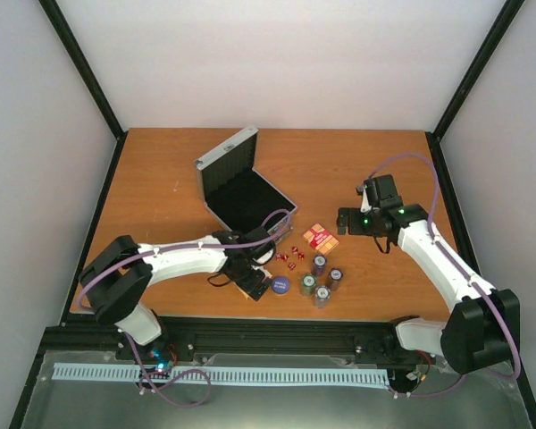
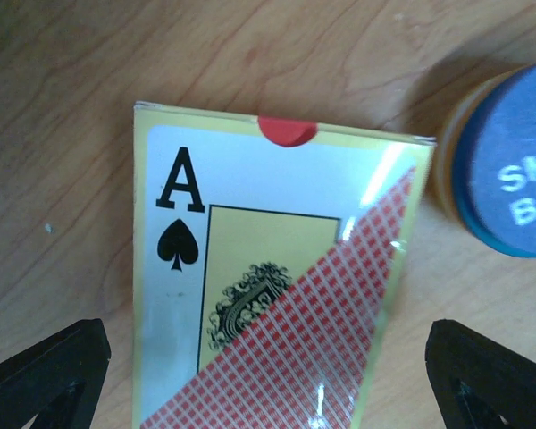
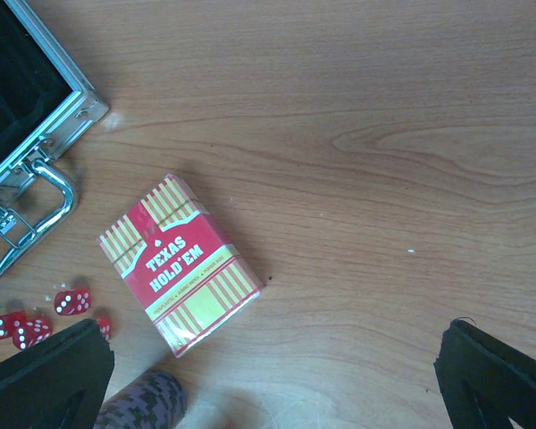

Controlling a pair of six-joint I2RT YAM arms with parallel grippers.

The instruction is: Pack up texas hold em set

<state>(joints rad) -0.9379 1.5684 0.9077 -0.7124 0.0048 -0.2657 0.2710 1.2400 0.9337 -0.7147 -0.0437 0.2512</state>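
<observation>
- At the near middle of the table point(image 1: 375, 161), the left gripper point(image 2: 263, 366) is held over the ace-faced deck point(image 2: 277, 268). Its jaws are spread wide, one finger to each long side of the box, and nothing is pinched.
- The pads are not touching the deck's sides, since wood shows between each finger and the deck in the wrist view.
- The right gripper point(image 3: 277, 357) is likewise spread and empty, hung over bare wood. The second deck point(image 3: 179, 264) lies flat ahead of it.
- The case point(image 1: 246, 195) lies open beyond the left gripper with its lid raised. Its black lining is bare, and none of the set is seen inside.
- The blue disc point(image 2: 509, 161) lies just beside the ace-faced deck's far corner. If the jaws are closed from a skewed angle, the finger on the disc's side could catch it, and the disc would be shoved or the box twisted.
- The deck's wrapping looks glossy, so a pinch taken near one end could probably let it pivot or slip during the lift.
- The case's front rim and handle point(image 3: 36, 210) stand between the deck and the lining. A low carry could strike the rim and shift the case.
- The dice point(image 3: 71, 301) are scattered near the handle and could be swept aside by a passing finger.
- The chip stacks point(image 1: 319, 264) stand upright and close together, so they could be toppled by a careless reach.
- Open wood is left at the far right and along the left edge; between the arms the room is crowded.
</observation>
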